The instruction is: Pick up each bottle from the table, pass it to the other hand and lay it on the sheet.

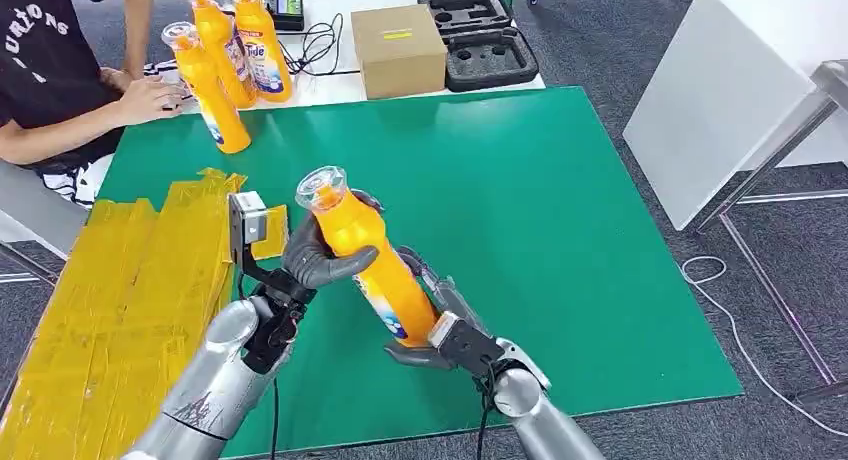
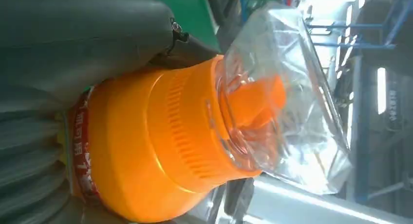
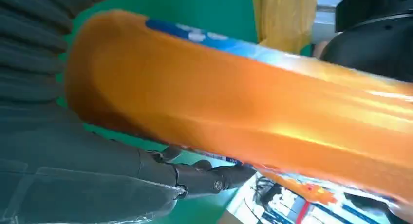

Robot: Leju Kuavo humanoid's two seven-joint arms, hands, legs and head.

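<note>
Right robot hand (image 1: pixel 440 330) and left robot hand (image 1: pixel 315 260) grip bottle (image 1: pixel 370 265)

glossy orange plastic bottle (image 1: pixel 372 265), clear plastic cap (image 1: pixel 321 188); matt green mat (image 1: pixel 560 230); crinkled yellow sheet (image 1: pixel 120 300); cardboard box (image 1: pixel 398 50).

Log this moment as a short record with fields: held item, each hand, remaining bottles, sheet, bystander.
held item: orange bottle, tilted, clear cap toward the far side
left hand: grips the bottle's upper part near the neck
right hand: holds the bottle's base end
remaining bottles: three orange bottles upright at the green mat's far left corner
yellow sheet: left of the mat, no bottle on it
bystander: person seated at far left, hand on table
</note>
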